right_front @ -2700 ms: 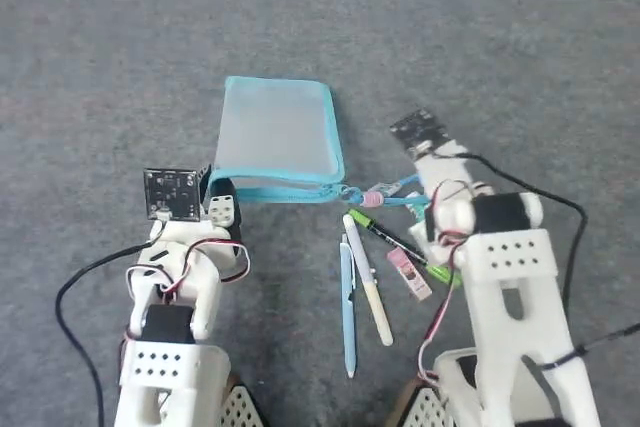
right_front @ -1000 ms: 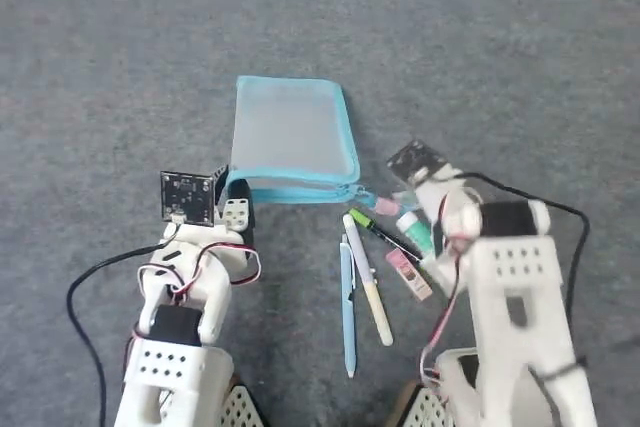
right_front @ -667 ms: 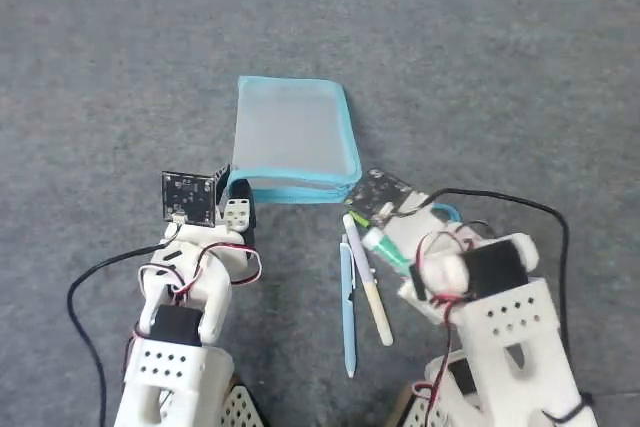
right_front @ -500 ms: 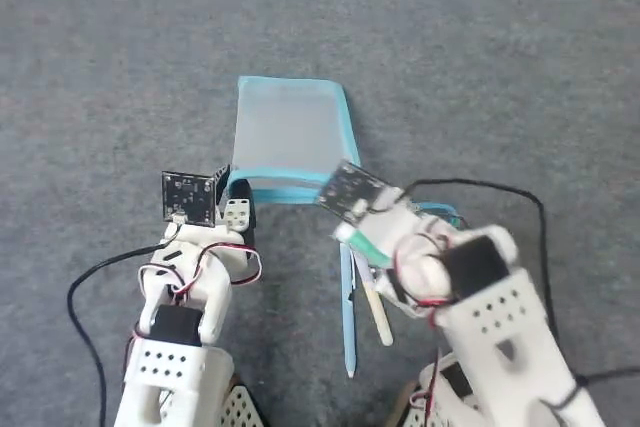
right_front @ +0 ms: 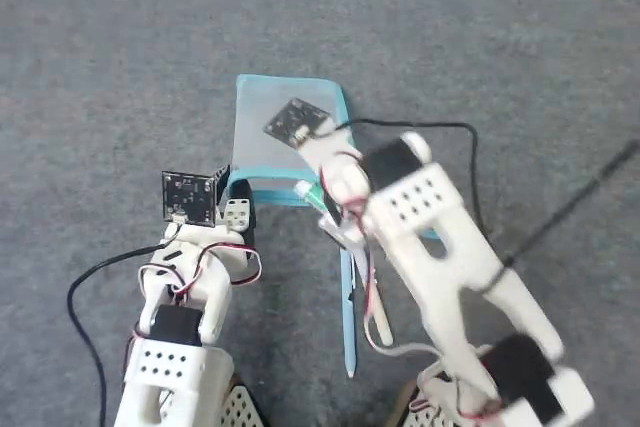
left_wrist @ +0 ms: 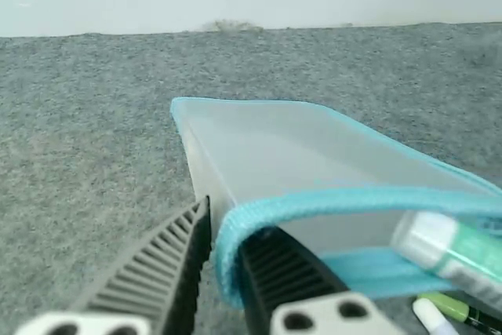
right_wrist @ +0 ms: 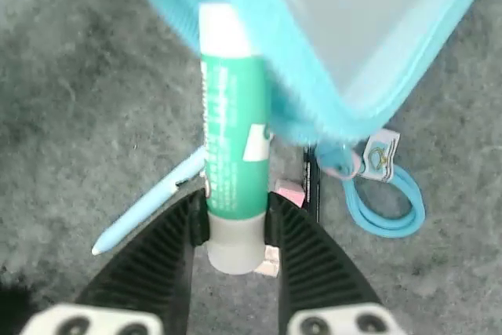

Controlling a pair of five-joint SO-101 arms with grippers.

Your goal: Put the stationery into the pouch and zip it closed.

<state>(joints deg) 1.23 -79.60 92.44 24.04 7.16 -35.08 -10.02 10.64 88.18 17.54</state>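
The translucent pouch [right_front: 285,127] with a teal zipper border lies in the middle of the grey mat. My left gripper [right_front: 231,207] is shut on the near left corner of its opening; in the left wrist view the gripper [left_wrist: 223,253] pinches the teal lip [left_wrist: 314,205] and holds the mouth lifted. My right gripper [right_wrist: 235,229] is shut on a green and white glue stick [right_wrist: 233,135], whose cap end sits at the pouch's teal edge [right_wrist: 235,17]. From above, the glue stick [right_front: 310,195] is at the opening's right half. The same stick [left_wrist: 451,249] shows beside the lifted lip.
A light blue pen [right_front: 347,322] and a cream marker [right_front: 378,325] lie on the mat under the right arm. A black marker's end [right_wrist: 149,198], a pink eraser [right_wrist: 287,192] and the zipper's blue loop [right_wrist: 386,203] lie by the pouch's corner. A cable [right_front: 430,127] trails across the pouch's right.
My right gripper picked up the glue stick from the pile at the right and swung it left and forward to the pouch's opening. The left gripper kept its hold on the pouch.
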